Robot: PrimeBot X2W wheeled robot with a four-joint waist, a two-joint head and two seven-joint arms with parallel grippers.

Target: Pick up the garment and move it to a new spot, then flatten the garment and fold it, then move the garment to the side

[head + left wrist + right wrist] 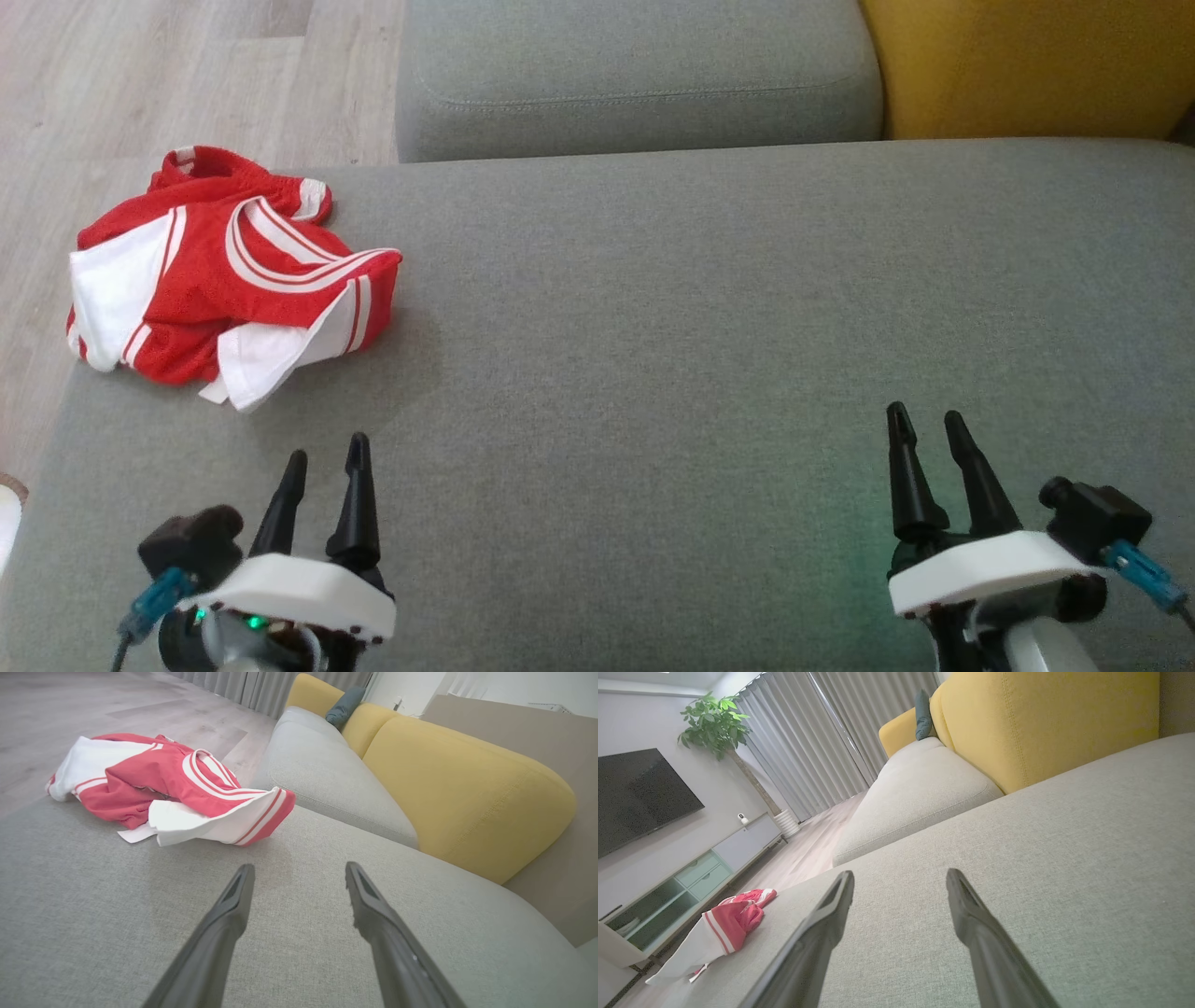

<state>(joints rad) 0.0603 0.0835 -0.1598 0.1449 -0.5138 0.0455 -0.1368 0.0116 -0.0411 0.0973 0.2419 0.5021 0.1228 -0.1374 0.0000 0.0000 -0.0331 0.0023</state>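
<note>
Red jersey (233, 271) crumpled at far-left corner of grey sofa seat (700, 327); left end effector (328, 446) near it, right end effector (924, 412) well apart; both spread wide, empty.

We see a wide grey fabric seat cushion (709, 308), its woven surface flat and smooth. On its far left corner lies the garment (224, 271), a crumpled red jersey with white panels and white double stripes, bunched in loose folds. Part of it reaches past the cushion's left edge, above the pale wooden floor (112, 84). We note a second grey cushion (635, 75) abutting the far edge.
</note>
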